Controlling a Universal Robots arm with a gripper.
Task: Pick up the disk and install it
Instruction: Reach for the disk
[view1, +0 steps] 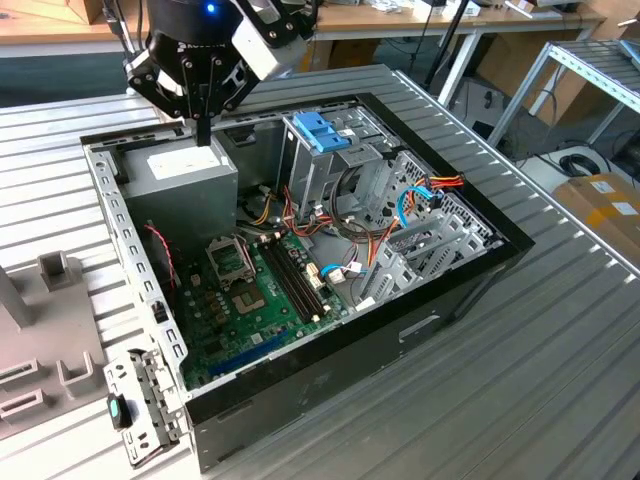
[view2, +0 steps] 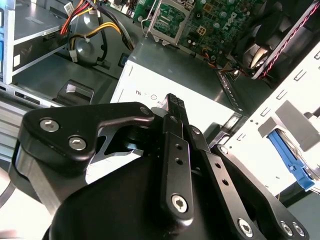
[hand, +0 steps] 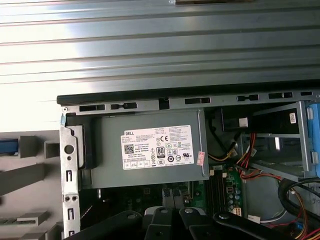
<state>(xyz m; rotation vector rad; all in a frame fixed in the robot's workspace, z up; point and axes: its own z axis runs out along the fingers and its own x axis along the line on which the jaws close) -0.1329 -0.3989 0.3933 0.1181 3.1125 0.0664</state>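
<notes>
Gripper (view1: 204, 132), fingers pressed together on nothing, hangs just above the grey power supply box (view1: 185, 175) inside the open computer case (view1: 420, 330). In the first wrist view I see a blue edge (hand: 7, 146) at a grey stand (hand: 30, 172) outside the case; I cannot tell whether it is the disk.

Black hand (view1: 203, 137), grey power supply (hand: 107, 160), white label (hand: 157, 147), green motherboard (view1: 250, 310), seemingly orange wires (view1: 447, 183).

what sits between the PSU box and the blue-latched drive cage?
A bundle of coloured wires lies in the gap between the power supply box and the drive cage, seen in the exterior view.
</notes>
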